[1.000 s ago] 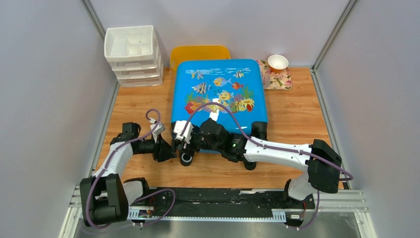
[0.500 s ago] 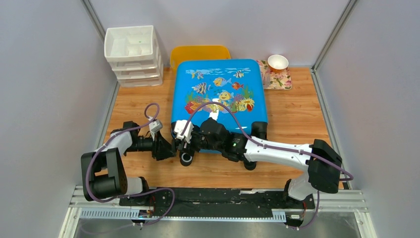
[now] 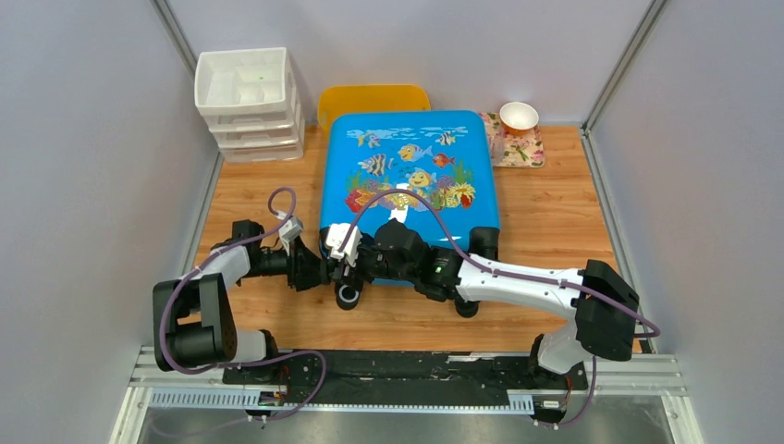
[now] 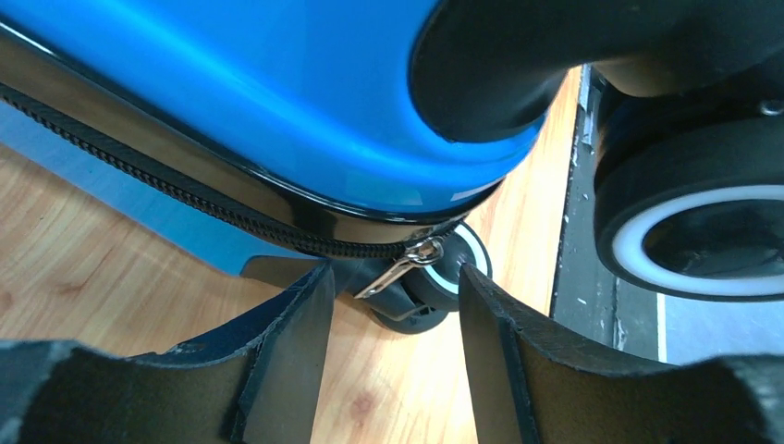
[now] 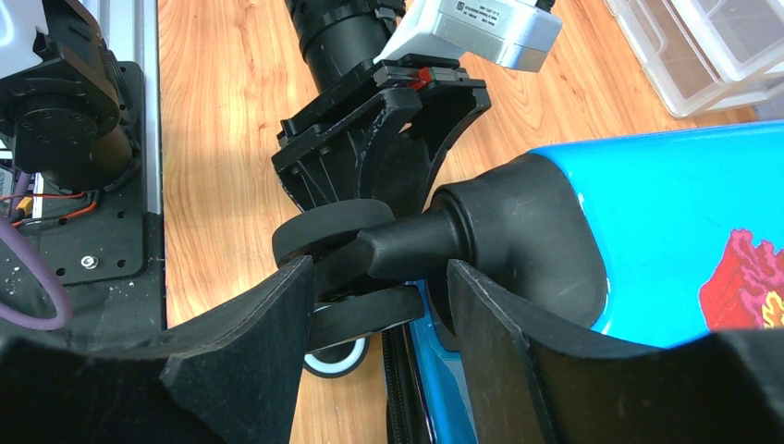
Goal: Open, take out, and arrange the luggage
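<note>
L claw [image 4: 396,276] open at luggage [image 3: 388,139] zip [image 4: 407,262], wood tabletop [image 3: 259,194], grey walls [image 3: 83,139]

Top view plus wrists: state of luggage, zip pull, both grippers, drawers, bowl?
luggage, lying flat, zipped shut.
left gripper, open, jaws flanking zip pull.
zip pull, at near corner, not gripped.
right gripper, open, straddling wheel stem.
drawers, pushed in.
bowl, upright.

The glossy blue fish-print luggage [image 3: 407,166] lies flat, print up, apparently zipped shut, wheeled end nearest.
</note>
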Action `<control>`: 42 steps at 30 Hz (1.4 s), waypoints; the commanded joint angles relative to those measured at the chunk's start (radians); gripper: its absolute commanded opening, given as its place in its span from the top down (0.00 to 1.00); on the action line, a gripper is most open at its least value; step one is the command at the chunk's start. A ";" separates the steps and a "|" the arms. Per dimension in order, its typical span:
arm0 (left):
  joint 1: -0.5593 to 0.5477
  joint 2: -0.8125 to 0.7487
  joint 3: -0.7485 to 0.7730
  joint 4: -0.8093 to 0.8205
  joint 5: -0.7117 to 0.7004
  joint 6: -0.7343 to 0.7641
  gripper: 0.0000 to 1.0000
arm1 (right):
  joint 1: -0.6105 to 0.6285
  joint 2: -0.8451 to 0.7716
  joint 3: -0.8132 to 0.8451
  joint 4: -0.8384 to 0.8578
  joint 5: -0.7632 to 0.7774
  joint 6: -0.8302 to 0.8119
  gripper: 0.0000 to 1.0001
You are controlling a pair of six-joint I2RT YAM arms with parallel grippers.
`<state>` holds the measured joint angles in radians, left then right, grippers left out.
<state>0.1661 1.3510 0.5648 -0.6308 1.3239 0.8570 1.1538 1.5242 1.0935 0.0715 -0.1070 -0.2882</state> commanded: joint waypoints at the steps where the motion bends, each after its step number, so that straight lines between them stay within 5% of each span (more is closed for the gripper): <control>1: -0.013 -0.032 -0.035 0.228 0.075 -0.157 0.41 | -0.098 -0.004 -0.018 -0.007 0.185 -0.048 0.38; 8: -0.013 -0.090 -0.060 0.234 0.112 -0.193 0.62 | -0.098 -0.012 -0.030 -0.007 0.185 -0.048 0.38; 17: -0.008 -0.205 -0.120 0.227 0.080 -0.242 1.00 | -0.098 -0.029 -0.047 -0.010 0.193 -0.054 0.38; 24: 0.006 -0.301 -0.164 0.327 -0.054 -0.421 1.00 | -0.098 -0.038 -0.052 -0.013 0.188 -0.065 0.37; 31: 0.027 -0.449 -0.243 0.528 -0.368 -0.472 1.00 | -0.098 -0.045 -0.069 -0.025 0.184 -0.065 0.39; 42: 0.035 -0.399 -0.134 0.662 -0.333 -0.321 1.00 | -0.105 -0.075 -0.118 -0.041 0.178 -0.062 0.41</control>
<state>0.1719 0.9108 0.3386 -0.0853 1.0409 0.4183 1.1400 1.4597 1.0149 0.1150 -0.1112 -0.2935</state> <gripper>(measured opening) 0.009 0.590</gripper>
